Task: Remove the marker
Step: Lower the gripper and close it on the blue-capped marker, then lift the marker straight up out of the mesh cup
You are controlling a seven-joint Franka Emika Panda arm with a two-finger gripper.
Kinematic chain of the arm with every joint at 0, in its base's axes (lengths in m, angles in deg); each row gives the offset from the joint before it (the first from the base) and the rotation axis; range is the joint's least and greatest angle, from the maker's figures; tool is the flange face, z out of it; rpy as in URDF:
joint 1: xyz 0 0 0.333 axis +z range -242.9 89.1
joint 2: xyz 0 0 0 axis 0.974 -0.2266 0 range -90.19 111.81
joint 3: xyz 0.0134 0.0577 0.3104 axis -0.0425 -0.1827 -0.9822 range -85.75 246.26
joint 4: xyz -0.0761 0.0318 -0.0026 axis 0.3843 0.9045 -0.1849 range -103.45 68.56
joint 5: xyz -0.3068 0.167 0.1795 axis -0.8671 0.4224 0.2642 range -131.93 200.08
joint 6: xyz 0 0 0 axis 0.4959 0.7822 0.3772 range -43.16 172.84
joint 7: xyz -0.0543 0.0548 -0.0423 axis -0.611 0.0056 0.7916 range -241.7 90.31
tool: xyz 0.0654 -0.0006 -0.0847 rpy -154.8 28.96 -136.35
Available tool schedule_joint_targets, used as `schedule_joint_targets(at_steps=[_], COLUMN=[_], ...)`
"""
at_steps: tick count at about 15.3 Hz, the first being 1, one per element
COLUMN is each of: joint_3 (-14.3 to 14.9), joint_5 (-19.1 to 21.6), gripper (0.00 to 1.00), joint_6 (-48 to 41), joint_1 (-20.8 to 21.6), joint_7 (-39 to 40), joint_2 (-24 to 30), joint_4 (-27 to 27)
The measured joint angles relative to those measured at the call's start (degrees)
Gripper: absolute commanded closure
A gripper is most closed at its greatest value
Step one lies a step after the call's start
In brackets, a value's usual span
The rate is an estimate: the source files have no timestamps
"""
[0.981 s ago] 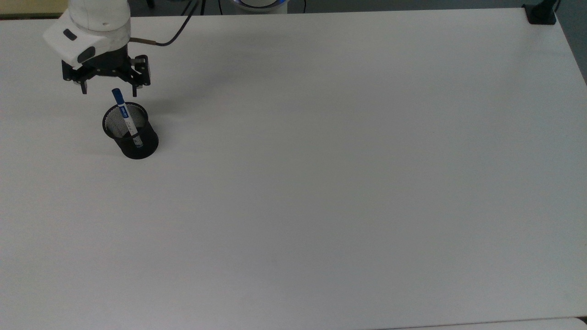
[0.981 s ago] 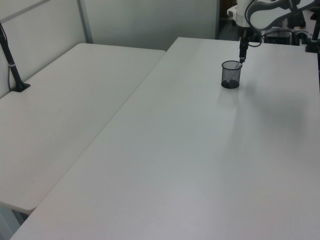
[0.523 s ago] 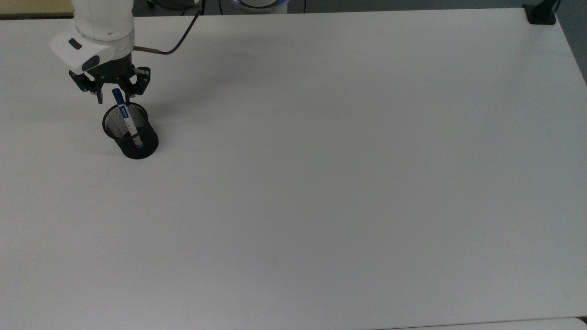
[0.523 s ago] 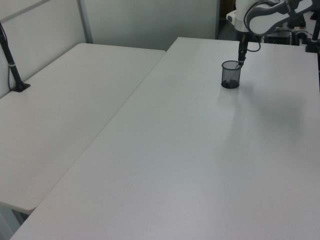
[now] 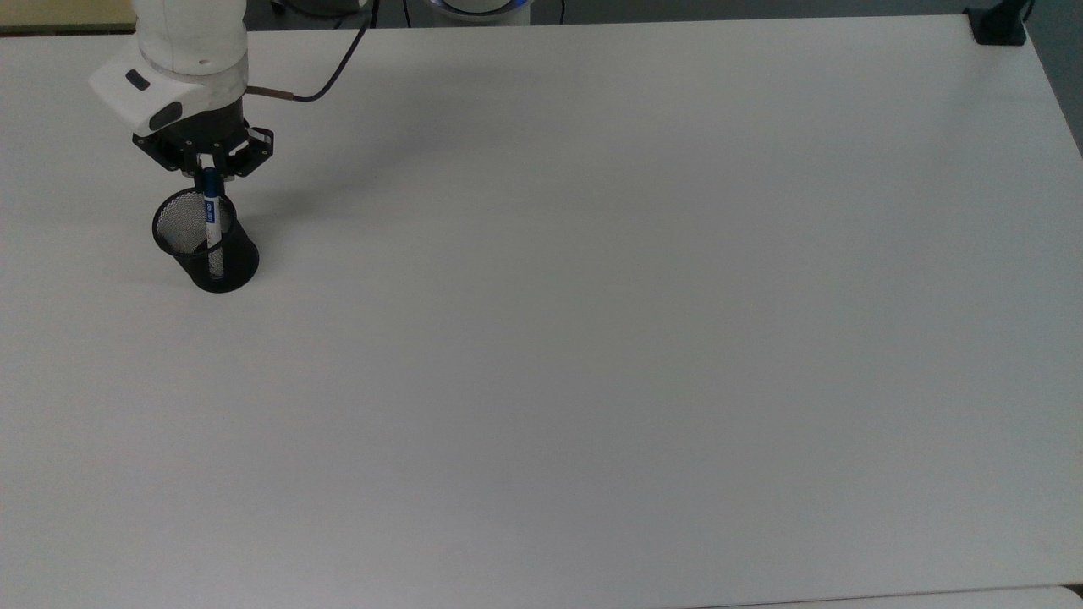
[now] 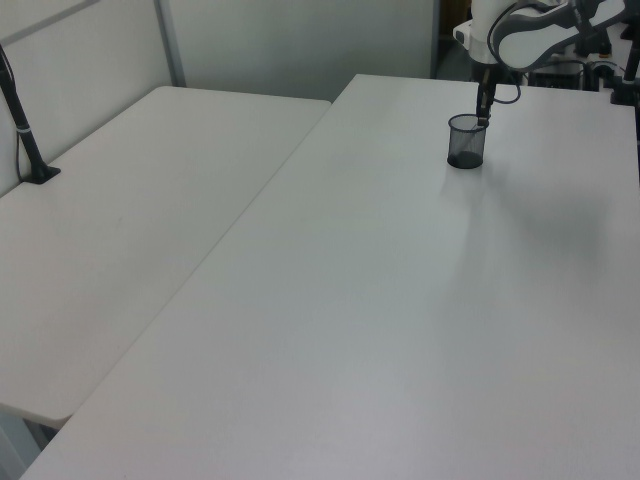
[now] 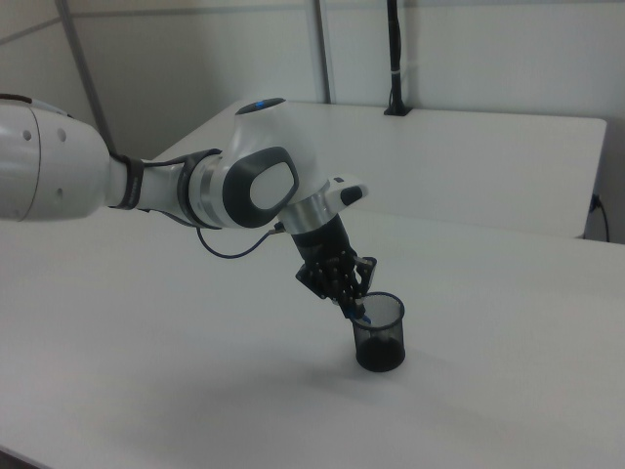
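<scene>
a broad matt white table (image 5: 592, 338) fills the room's middle, with a second pale table beside it in the left view and plain grey partition walls behind. near the top view's left edge stands a black mesh cup (image 5: 206, 241), round and see-through, its wire weave open enough to show what is inside. the marker (image 5: 211, 224) stands in it, a slim smooth white barrel with a blue cap, its long axis running at a slant from the cup's floor to the cap above the rim. the gripper (image 5: 209, 175) sits directly over that cap, black fingers drawn in tight and pinching the blue end between them. so the pull looks to be up at a slant along the barrel, until it is clear of the rim. in the right view the white arm leans down to the cup (image 7: 379, 332).
</scene>
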Motion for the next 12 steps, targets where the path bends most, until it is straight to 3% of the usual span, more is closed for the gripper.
schedule_joint_targets(at_steps=[6,10,12], joint_3=[0.01,-0.45,-2.04], joint_5=[0.31,3.83,4.4], gripper=[1.0,1.0,1.0], joint_6=[-1.4,-14.99,-22.88], joint_1=[0.03,0.58,0.91], joint_7=[-0.68,-0.64,-0.53], joint_2=[2.95,10.62,13.93], joint_4=[1.71,7.78,10.96])
